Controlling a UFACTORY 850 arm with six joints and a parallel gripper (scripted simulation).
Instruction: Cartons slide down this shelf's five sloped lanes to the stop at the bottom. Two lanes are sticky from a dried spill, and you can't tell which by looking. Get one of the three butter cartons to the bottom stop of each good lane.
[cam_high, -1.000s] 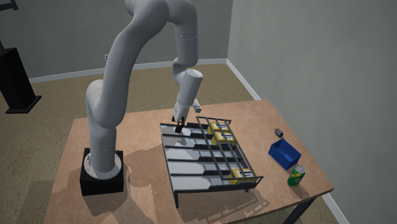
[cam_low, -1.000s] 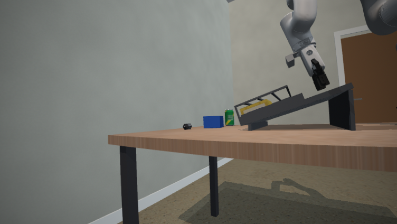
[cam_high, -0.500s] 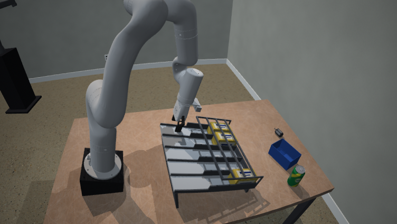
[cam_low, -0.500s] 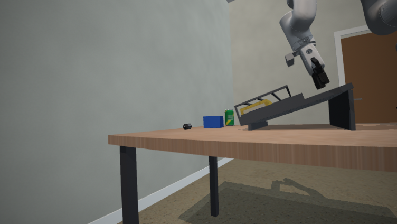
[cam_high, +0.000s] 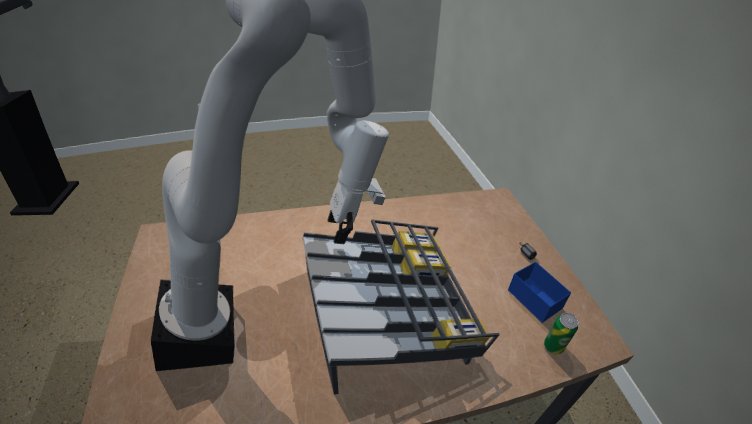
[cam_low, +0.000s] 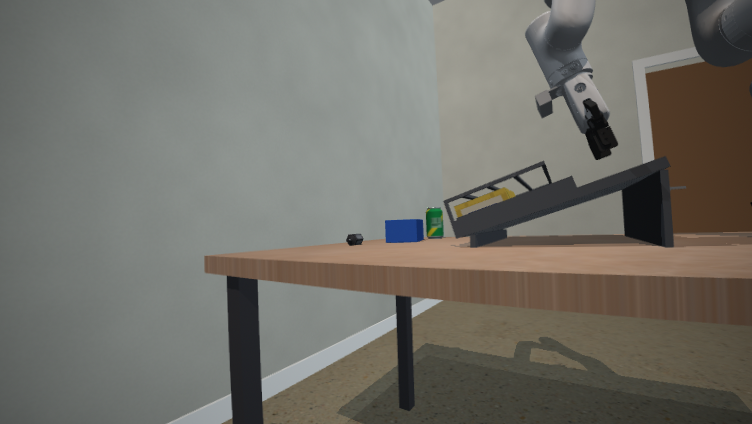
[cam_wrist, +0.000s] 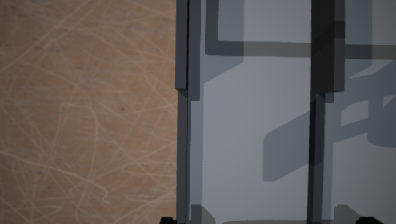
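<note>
On three butter cartons (cam_high: 424, 259), labels seem unreadable.

High top, low side, close, perhaps downward wrist: shelf (cam_high: 337, 376) shared

The wooden surface (cam_high: 263, 389) is standing on dark legs and is showing pale scratches. The black base block (cam_high: 157, 350) of the arm is sitting on its near left part. The sloped shelf (cam_high: 332, 376) is resting on it in the middle, on short dark feet. At the right side, well apart from the shelf, a blue bin (cam_high: 538, 291) is lying, with a green can (cam_high: 560, 332) standing upright just beside it on the near side and a small black object (cam_high: 527, 250) lying on the far side.
</note>
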